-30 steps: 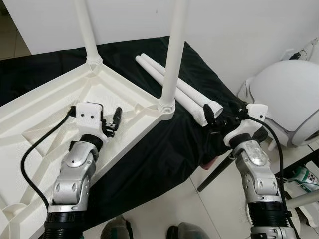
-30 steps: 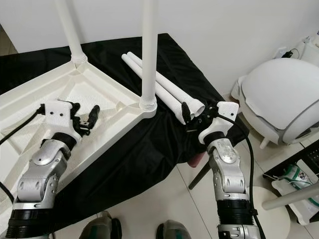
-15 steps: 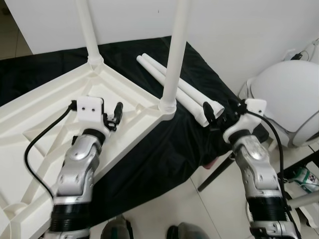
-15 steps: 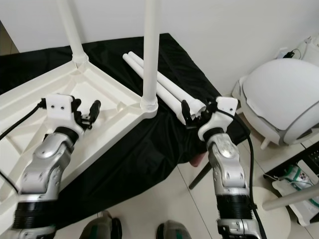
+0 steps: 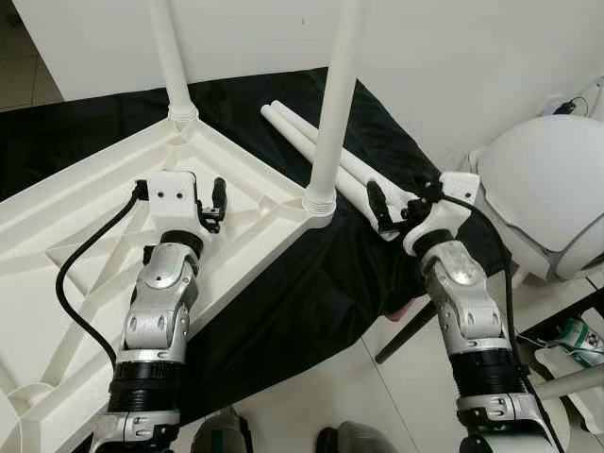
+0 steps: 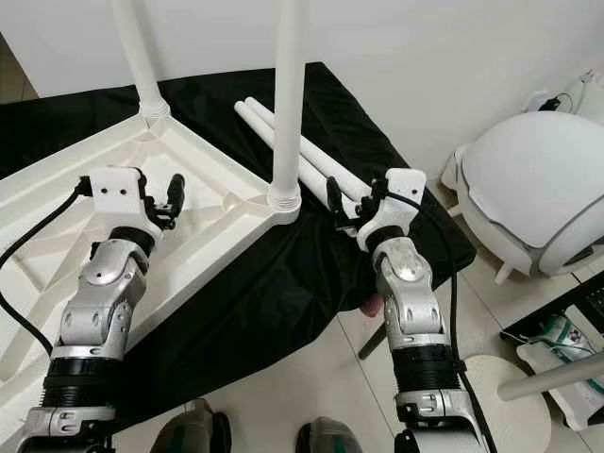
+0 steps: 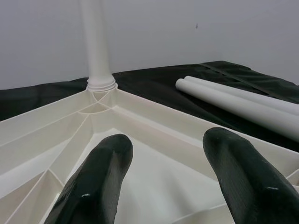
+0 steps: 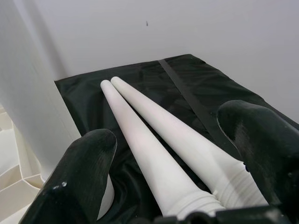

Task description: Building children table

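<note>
Inverted white tabletop (image 5: 85,236) lying on the black-draped bench (image 5: 311,283), with two legs (image 5: 335,104) standing upright in its far corner sockets. Two loose legs (image 6: 302,156) lie side by side on the cloth just beside the tabletop. Right tool (image 8: 173,172), fingers spread, straddles their threaded ends. Left tool (image 7: 168,182), fingers spread and empty, hovers over the tabletop's ribbed underside.

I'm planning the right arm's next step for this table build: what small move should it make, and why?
Probably shut the right claw on the nearer loose leg. Its open fingers already straddle the threaded ends of the two loose legs lying on the black cloth, and the upturned tabletop has just two legs screwed in.
</note>
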You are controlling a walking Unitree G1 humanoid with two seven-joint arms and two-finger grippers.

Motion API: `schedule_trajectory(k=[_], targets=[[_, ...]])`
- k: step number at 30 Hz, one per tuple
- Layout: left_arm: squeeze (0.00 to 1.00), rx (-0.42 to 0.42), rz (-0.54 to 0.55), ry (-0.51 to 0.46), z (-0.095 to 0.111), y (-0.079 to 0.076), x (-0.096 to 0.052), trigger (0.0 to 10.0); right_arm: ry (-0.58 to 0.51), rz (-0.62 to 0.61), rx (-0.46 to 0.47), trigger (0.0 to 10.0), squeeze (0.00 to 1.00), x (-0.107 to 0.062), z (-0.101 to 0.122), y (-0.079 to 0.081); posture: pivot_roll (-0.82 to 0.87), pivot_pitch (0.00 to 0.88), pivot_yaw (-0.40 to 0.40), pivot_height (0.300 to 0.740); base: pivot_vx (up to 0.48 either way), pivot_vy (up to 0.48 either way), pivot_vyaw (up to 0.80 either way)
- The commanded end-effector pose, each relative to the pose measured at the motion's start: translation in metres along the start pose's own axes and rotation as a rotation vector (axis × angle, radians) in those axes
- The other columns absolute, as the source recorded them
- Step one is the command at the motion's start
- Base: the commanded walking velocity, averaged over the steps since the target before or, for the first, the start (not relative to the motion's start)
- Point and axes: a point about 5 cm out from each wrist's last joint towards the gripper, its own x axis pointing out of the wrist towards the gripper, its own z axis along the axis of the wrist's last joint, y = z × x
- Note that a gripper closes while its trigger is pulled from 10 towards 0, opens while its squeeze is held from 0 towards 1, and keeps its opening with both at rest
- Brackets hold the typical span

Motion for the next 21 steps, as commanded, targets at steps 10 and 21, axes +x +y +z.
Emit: schedule_trajectory(k=[10,21], targets=[[0.0,0.171,-0.45,0.093,-0.015,-0.012,-0.024,10.0,0.012,0.003,-0.028,10.0,0.0,0.0,-0.004,-0.004,-0.06,0.003,-0.005,0.74,0.0,0.0,0.0],[0.0,0.274,-0.593,0.279,-0.033,0.007,-0.049,10.0,0.026,0.002,-0.039,10.0,0.0,-0.003,-0.008,-0.006,-0.06,0.0,0.009,0.74,0.0,0.0,0.0]])
